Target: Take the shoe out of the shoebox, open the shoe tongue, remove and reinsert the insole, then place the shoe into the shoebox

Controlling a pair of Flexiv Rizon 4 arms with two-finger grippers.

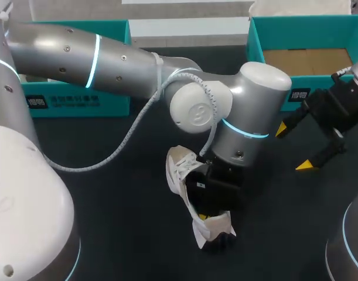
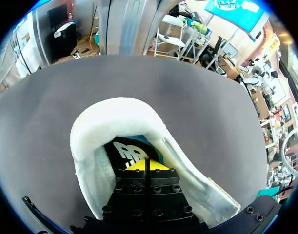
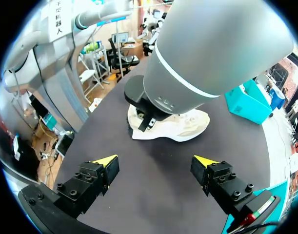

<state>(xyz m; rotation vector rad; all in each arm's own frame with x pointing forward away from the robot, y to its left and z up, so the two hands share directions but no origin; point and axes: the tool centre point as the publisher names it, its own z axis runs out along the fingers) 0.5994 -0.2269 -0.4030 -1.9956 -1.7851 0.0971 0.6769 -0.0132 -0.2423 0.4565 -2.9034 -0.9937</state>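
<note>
A white shoe (image 1: 181, 170) lies on the dark table near the middle. My left arm (image 1: 249, 111) reaches across and points down into it. In the left wrist view my left gripper (image 2: 146, 165) is shut, its yellow tips together inside the shoe's opening (image 2: 119, 109), down at the black insole (image 2: 129, 151) with a white logo. Nothing shows between the tips. My right gripper (image 1: 293, 147) hangs open to the right of the shoe, empty, and the shoe (image 3: 188, 127) lies ahead of its fingers (image 3: 107, 161). The teal shoebox (image 1: 266, 32) stands at the back right.
A second teal box part (image 1: 79, 99) sits at the back left under my left arm. A grey cable (image 1: 132, 126) loops from the left arm above the table. Bare dark table (image 1: 108, 193) lies left of the shoe.
</note>
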